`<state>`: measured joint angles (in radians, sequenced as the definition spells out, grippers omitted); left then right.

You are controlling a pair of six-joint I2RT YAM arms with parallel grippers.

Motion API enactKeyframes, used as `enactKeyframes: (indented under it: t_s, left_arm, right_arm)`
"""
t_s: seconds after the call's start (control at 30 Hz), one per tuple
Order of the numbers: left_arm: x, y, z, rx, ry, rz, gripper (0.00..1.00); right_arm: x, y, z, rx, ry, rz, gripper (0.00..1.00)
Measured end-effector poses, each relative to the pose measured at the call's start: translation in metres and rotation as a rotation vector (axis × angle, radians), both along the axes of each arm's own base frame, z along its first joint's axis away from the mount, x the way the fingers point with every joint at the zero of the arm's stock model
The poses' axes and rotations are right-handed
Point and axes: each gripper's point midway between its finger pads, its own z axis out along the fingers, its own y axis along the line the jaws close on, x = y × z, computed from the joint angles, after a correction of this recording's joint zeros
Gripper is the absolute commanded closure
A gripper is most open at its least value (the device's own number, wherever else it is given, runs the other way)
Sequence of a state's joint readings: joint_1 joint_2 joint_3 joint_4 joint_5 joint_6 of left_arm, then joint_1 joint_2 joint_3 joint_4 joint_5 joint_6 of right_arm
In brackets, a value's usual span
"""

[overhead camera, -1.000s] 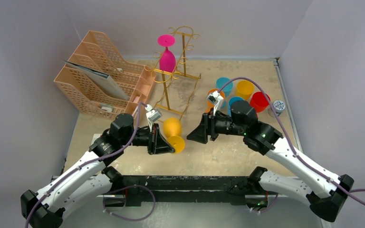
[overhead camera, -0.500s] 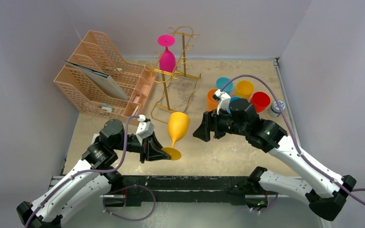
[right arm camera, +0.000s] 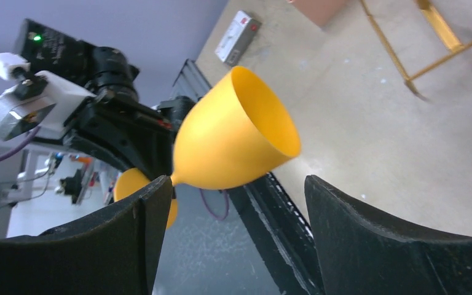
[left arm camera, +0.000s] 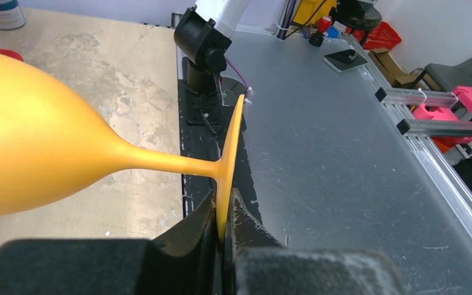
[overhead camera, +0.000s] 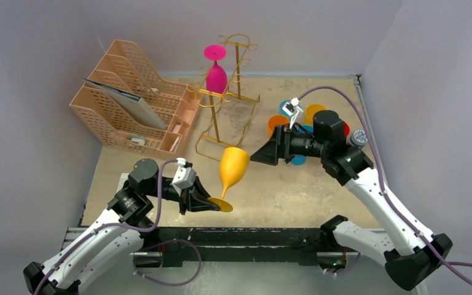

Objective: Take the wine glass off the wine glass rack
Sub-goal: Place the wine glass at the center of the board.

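Note:
My left gripper [overhead camera: 211, 203] is shut on the flat foot of a yellow wine glass [overhead camera: 233, 167], which it holds above the table near the front edge, bowl tilted up and away. In the left wrist view the foot [left arm camera: 228, 166] stands edge-on, pinched between my fingers, gripper [left arm camera: 223, 212]. The gold wire wine glass rack [overhead camera: 236, 92] stands at the back, and a pink wine glass [overhead camera: 216, 75] hangs upside down from it. My right gripper [overhead camera: 262, 153] is open and empty, to the right of the yellow glass and facing it [right arm camera: 236, 141]; in its own view the bowl shows between the open fingers, just ahead of them.
A peach lattice file organizer [overhead camera: 135, 101] stands at the back left. Several coloured cups [overhead camera: 315, 113] and a small tin [overhead camera: 361, 136] sit at the right, partly under my right arm. The rack's wire base [right arm camera: 409, 77] lies on the table ahead.
My left gripper has drawn back toward the near edge with the yellow glass, whose bowl has swung up. My right arm has lifted and moved back right, over the cups.

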<state>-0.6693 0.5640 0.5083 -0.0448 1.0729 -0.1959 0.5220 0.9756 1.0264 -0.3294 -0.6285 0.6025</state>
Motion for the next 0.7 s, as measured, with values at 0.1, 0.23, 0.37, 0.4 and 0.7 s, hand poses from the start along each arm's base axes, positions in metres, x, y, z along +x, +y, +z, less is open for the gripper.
enactKeyframes:
  t_s: [0.1,0.23,0.37,0.4,0.7]
  left_arm:
    - [-0.002,0.0,0.001,-0.018,-0.018,-0.022,1.0]
    - [-0.007,-0.001,0.008,-0.054,-0.049,-0.06,1.0]
    - [-0.01,-0.002,0.01,-0.065,-0.044,-0.093,1.0]
    - [-0.01,-0.002,0.01,-0.064,-0.041,-0.097,1.0]
    - [-0.01,-0.003,0.012,-0.076,-0.05,-0.109,1.0]
  right_arm:
    - [-0.003,0.006,0.006,0.036,0.002,0.047,0.19]
    - [-0.003,0.015,0.01,0.075,0.015,0.099,0.21]
    - [-0.001,0.026,0.013,0.12,0.042,0.15,0.27]
    - [-0.001,0.028,0.013,0.133,0.049,0.165,0.29]
    - [-0.01,0.04,0.017,0.206,0.135,0.305,0.49]
